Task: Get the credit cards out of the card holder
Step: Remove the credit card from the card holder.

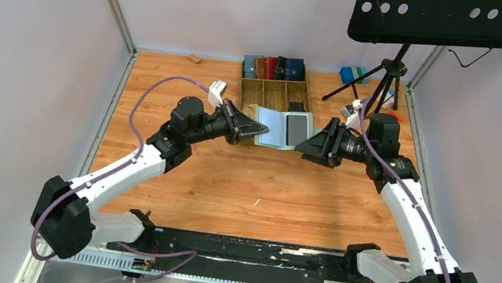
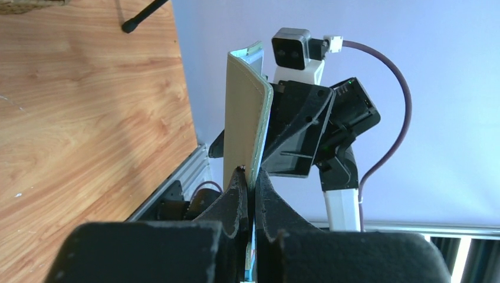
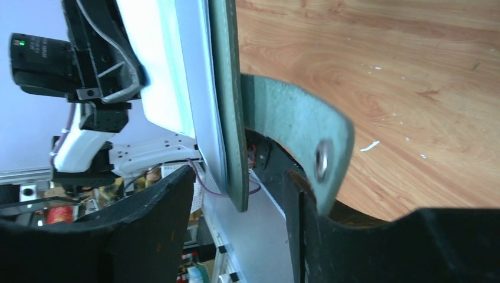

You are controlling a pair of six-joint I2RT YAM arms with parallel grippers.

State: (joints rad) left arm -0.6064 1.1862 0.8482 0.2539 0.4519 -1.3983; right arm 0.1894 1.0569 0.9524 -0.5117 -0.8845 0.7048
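- Card holder point(image 1: 273, 128) is up off the worktop point(image 1: 228, 189), spread open, inside facing up, just in front of the wooden tray point(image 1: 273, 95).
- L gripper point(image 2: 250, 177) is pinched tight on the holder's left end, in front of the tray's left half. Fingers are pressed together w/ the edge squeezed between them.
- R gripper point(image 3: 239, 177) sits in front of the tray's right corner w/ jaws parted, one each side of the holder's right end. Wrist view shows daylight between one finger and the leather, so there's no clamp.
- Snap tab point(image 3: 306, 135) sticks out from that right end and curls over by the other R finger. It's right up against it, but can't tell if it's touching.
- One dark grey credit card point(image 1: 297, 126) shows in the holder's right half, the side toward the tray's right end. It lies flat in its pocket.
- In the tray, a row of wallets point(image 1: 274, 67) stands along the back, blue, brown, red & dark. A small dark item point(image 1: 298, 107) is in the front-right compartment, but it's too small to ID.
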